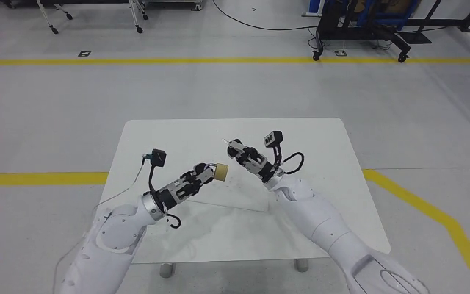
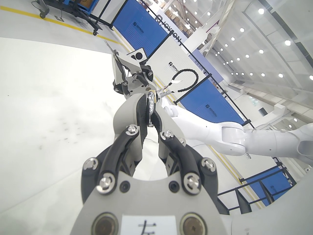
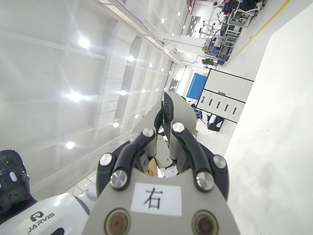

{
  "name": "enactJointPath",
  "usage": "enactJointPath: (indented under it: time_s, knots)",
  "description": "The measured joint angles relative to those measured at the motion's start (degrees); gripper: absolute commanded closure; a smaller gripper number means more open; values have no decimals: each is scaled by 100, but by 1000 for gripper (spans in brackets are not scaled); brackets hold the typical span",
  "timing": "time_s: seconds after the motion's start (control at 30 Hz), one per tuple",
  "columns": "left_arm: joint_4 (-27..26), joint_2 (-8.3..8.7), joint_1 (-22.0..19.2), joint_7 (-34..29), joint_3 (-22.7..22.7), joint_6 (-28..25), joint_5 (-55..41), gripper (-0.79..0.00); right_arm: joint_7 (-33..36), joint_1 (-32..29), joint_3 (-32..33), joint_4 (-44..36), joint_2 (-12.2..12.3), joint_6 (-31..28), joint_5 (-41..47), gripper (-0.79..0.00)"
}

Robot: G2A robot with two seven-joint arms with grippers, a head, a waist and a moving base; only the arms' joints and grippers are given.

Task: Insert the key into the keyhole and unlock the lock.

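- Grey floor with yellow lines lies round the white surface (image 1: 323, 147), above which both arms meet near the middle.
- The left gripper (image 1: 208, 173) is clamped on the lock (image 1: 219, 172), a small tan block held clear of the surface.
- In the left wrist view its pads hide most of the lock (image 2: 151, 99); a dark, shiny edge and a brass corner show between them.
- The keyhole can be made out in the right wrist view, low between the fingers.
- The right gripper (image 1: 235, 150) has its fingers pressed together on the key (image 1: 224, 139), a thin pale sliver.
- In the top view the key's long axis slants away from the robot and toward its left, its tip beyond the lock and not aimed at it.
- The key's grip end is hidden between the fingers; from the right wrist view the blade is too thin to tell.
- Lock and key are near each other but apart.
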Motion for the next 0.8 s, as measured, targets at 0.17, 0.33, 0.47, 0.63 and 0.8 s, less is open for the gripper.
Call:
enactJointPath:
  time_s: [0.17,0.33,0.47,0.63,0.8]
  knots:
    - [12,-5,-2,121,14,53,169,0,501,71,-24,131,-121,74,496,0]
    - [14,-17,13,348,30,177,375,0,1000,125,-7,248,-214,198,848,0]
    - [10,-24,14,447,45,220,444,0,1395,168,26,377,-265,345,1050,0]
    - [36,-33,12,578,29,252,463,0,1617,231,46,556,-328,478,1088,0]
    - [57,-40,6,618,40,255,442,0,1737,301,55,678,-369,539,922,0]
